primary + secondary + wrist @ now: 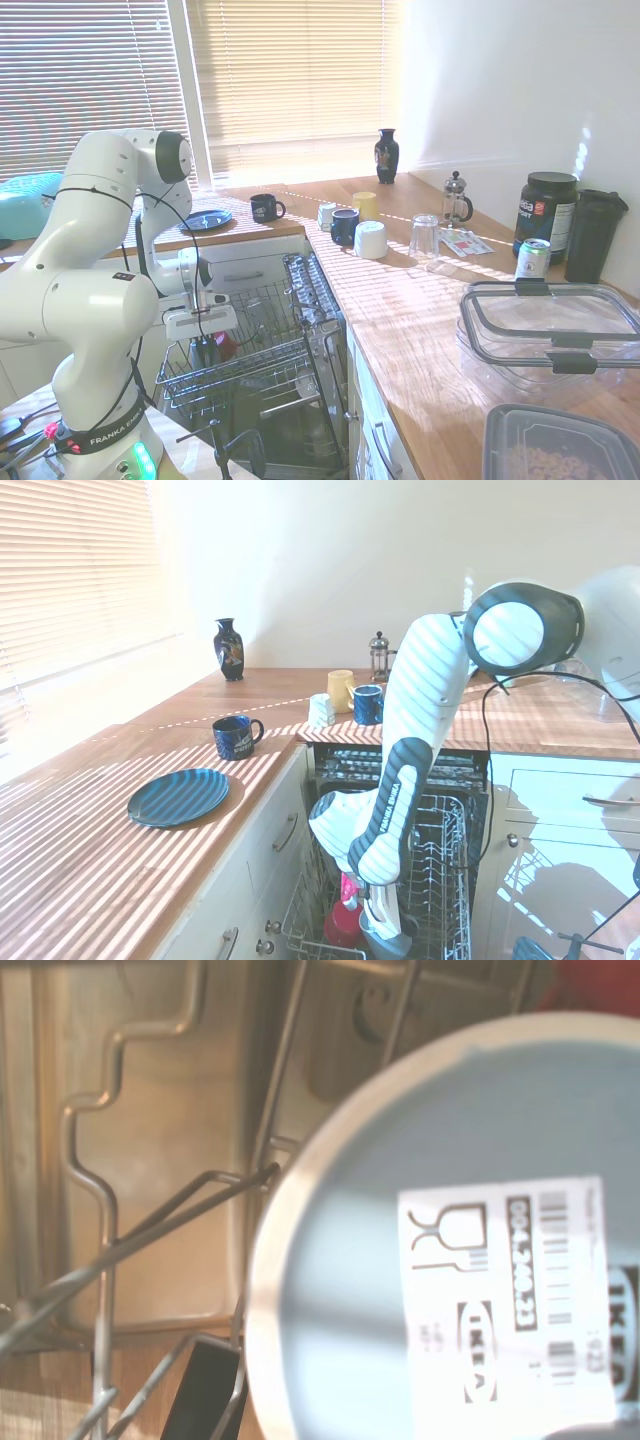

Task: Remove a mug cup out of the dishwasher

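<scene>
Showing its grey base, the mug cup (450, 1250) bears a white label.

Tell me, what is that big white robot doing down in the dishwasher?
The robot is trying to take a mug out of the dishwasher. Its hand is reaching down into the pulled-out wire rack, right at a small grey-blue mug cup that sits upside down next to a red mug. The wrist view shows the mug cup's bottom, with a white sticker on it, from very close. The hand has grabbed it. The mug cup is not out yet.
</scene>
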`<state>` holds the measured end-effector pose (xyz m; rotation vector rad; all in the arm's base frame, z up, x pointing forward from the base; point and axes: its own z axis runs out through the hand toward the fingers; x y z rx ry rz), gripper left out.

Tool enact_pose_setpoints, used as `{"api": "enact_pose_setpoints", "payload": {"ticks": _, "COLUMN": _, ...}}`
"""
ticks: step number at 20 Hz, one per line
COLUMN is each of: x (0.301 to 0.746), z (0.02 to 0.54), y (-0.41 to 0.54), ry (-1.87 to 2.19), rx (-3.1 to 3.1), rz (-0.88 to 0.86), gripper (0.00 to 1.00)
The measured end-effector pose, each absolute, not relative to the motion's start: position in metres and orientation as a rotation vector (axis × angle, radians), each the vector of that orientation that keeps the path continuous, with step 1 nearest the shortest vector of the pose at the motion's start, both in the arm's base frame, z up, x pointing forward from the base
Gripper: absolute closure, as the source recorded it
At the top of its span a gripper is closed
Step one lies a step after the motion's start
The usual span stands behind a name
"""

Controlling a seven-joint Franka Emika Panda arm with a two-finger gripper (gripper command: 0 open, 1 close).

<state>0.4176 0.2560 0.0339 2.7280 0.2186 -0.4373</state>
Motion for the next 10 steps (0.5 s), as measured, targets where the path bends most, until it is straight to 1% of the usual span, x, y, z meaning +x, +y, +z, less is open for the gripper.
{"api": "enact_pose_setpoints", "payload": {"ticks": 7, "x": 0.43, "z": 0.078, "y": 0.256, "ry": 0.173, "rx": 2.766, "rz": -0.374, "gripper": 1.0}}
{"api": "enact_pose_setpoints", "payload": {"ticks": 10, "x": 0.446, "z": 0.11, "y": 0.249, "ry": 0.114, "rx": 2.817, "rz": -0.288, "gripper": 1.0}}
